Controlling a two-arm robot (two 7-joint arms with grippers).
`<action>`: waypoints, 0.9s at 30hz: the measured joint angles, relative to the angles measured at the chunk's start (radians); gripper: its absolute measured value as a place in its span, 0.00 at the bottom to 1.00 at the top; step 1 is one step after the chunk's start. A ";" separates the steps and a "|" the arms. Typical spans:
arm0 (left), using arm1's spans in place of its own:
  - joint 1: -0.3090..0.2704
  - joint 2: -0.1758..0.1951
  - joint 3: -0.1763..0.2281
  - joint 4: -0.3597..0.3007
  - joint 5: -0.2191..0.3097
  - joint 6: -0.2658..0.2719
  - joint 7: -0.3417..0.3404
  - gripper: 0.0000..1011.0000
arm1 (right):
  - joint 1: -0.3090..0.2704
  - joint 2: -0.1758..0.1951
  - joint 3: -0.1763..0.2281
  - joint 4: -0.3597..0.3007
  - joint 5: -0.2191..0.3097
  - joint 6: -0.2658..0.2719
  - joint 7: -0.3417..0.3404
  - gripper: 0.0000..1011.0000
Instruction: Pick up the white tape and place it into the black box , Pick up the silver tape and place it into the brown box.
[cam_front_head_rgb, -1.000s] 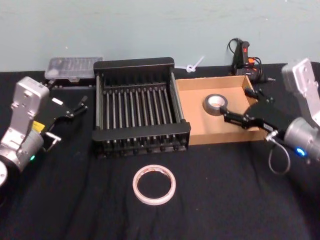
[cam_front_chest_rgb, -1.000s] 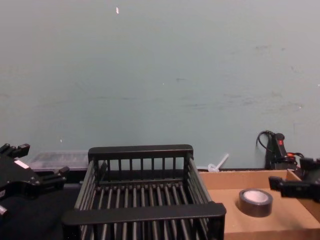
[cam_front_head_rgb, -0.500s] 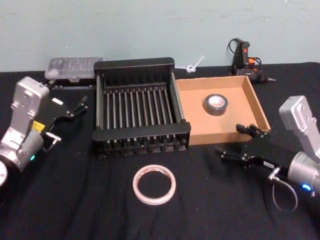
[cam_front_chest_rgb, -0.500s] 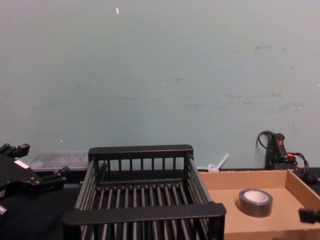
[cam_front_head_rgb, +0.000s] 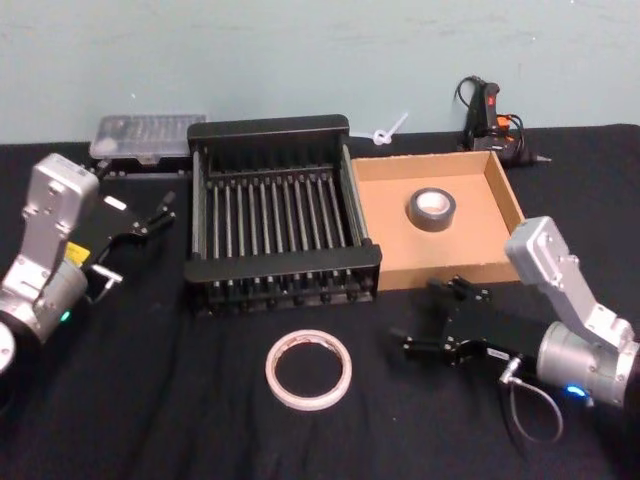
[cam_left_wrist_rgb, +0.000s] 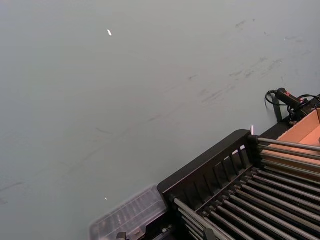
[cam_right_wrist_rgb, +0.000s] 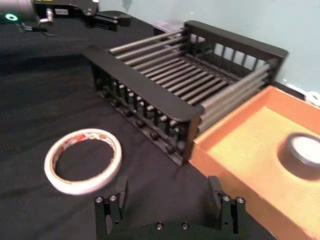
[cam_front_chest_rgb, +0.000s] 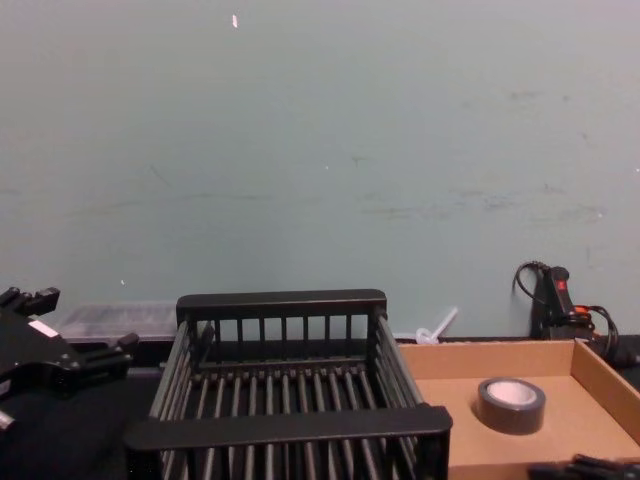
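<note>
Black cloth, left to right: my left gripper (cam_front_head_rgb: 135, 230) parked, open, beside the black box (cam_front_head_rgb: 275, 285); white tape (cam_front_head_rgb: 308, 369) flat on the cloth; my right gripper (cam_front_head_rgb: 432, 316) nearer, open wide, tape to its left.

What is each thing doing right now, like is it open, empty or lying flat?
white tape: flat on the table, not held.
silver tape: flat inside the brown box.
black box: empty.
right end effector: open, near the white tape.
left end effector: open, parked left.
</note>
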 joint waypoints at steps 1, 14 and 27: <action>0.000 0.000 0.000 0.000 0.000 0.000 0.000 0.99 | 0.013 -0.007 -0.012 0.007 -0.002 0.000 0.004 0.99; 0.000 0.000 0.000 0.000 0.000 0.000 0.000 0.99 | 0.117 -0.049 -0.113 0.075 -0.010 -0.017 0.073 0.99; 0.000 0.000 0.000 0.000 0.000 0.000 0.000 0.99 | 0.206 -0.083 -0.203 0.146 -0.026 -0.002 0.116 0.99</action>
